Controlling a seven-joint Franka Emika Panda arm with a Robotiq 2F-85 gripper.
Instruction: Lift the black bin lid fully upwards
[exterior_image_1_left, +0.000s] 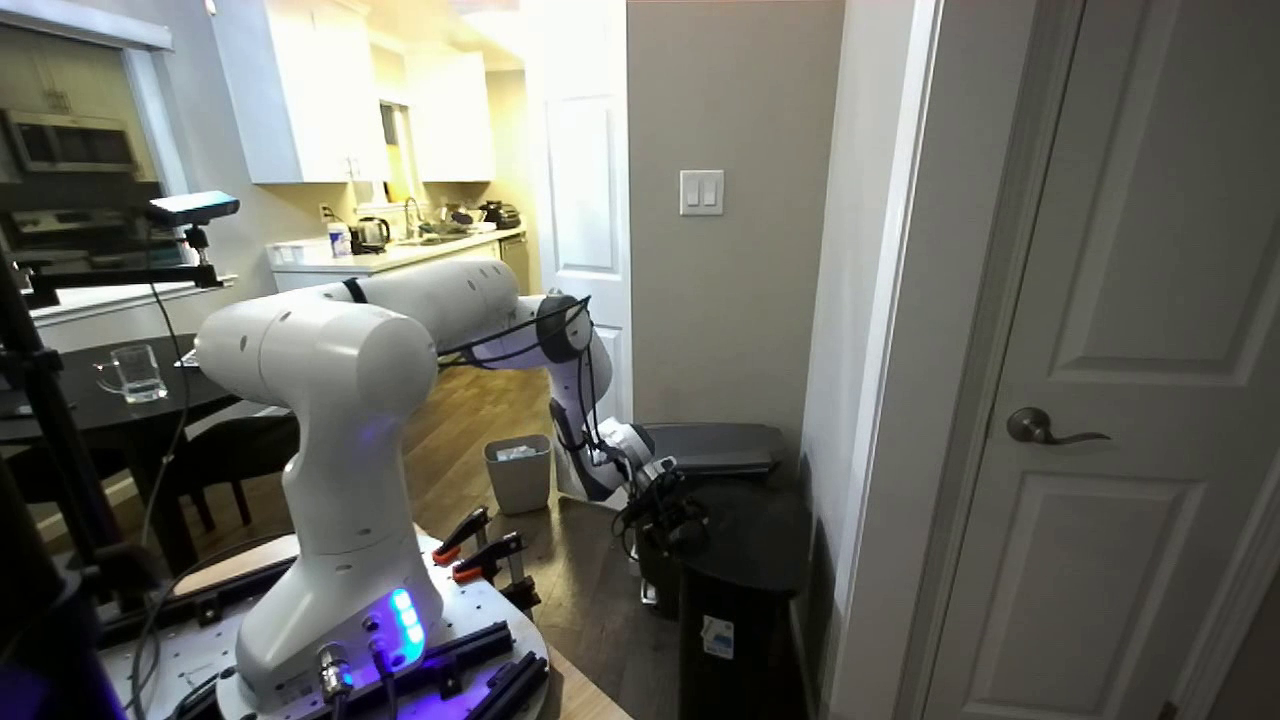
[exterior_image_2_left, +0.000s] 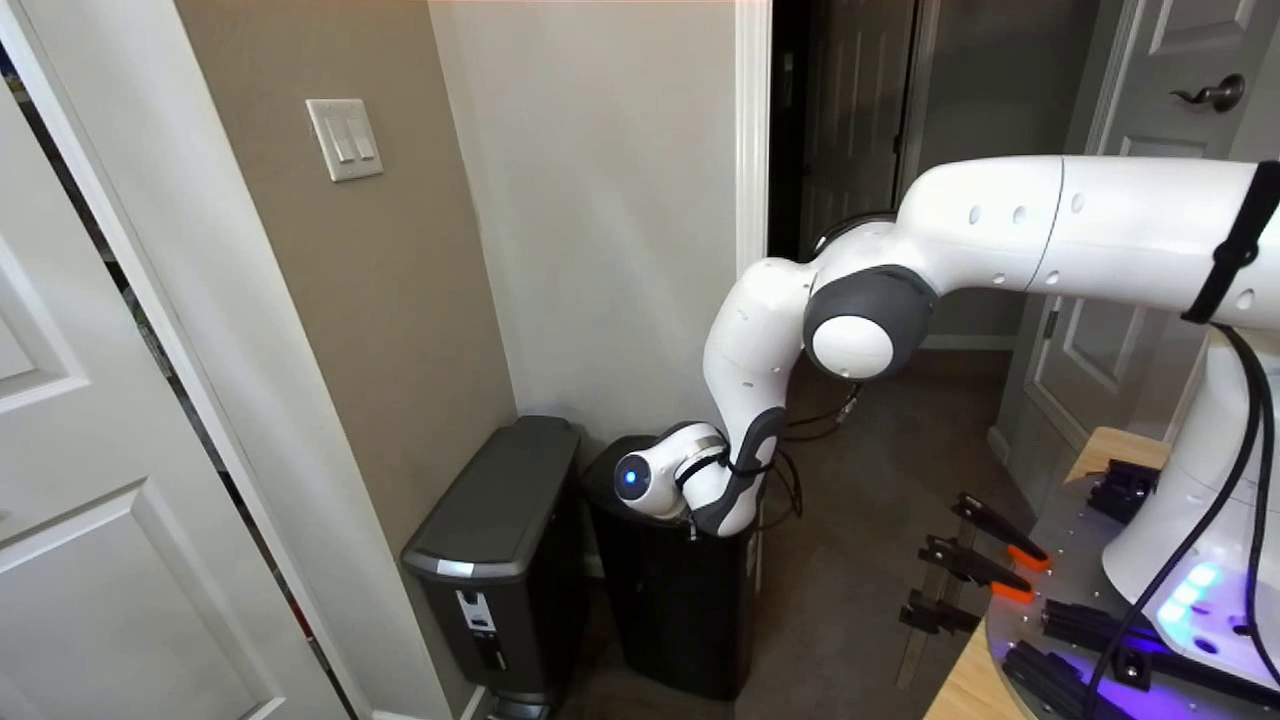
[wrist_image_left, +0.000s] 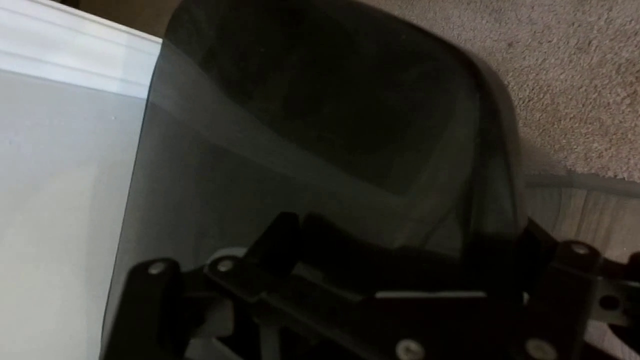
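The black bin lid (exterior_image_1_left: 755, 530) lies flat on the tall black bin (exterior_image_1_left: 745, 660) in an exterior view. It is partly covered by my wrist in an exterior view, where the lid's far part (exterior_image_2_left: 610, 478) and the bin's body (exterior_image_2_left: 675, 610) show. In the wrist view the dark, glossy lid (wrist_image_left: 310, 125) with rounded corners fills the middle. My gripper (wrist_image_left: 412, 235) is open, its fingers wide apart over the near part of the lid, towards its right edge. The fingers are dark against the lid, and I cannot tell if they touch it. The gripper also shows in an exterior view (exterior_image_1_left: 665, 515).
A dark step bin with a grey lid (exterior_image_2_left: 500, 490) stands beside the black bin. A wall (exterior_image_1_left: 850, 300) runs close along the bin's far side. A small grey wastebasket (exterior_image_1_left: 520, 480) stands on the floor. Clamps (exterior_image_2_left: 965, 560) stick out from the robot's table edge.
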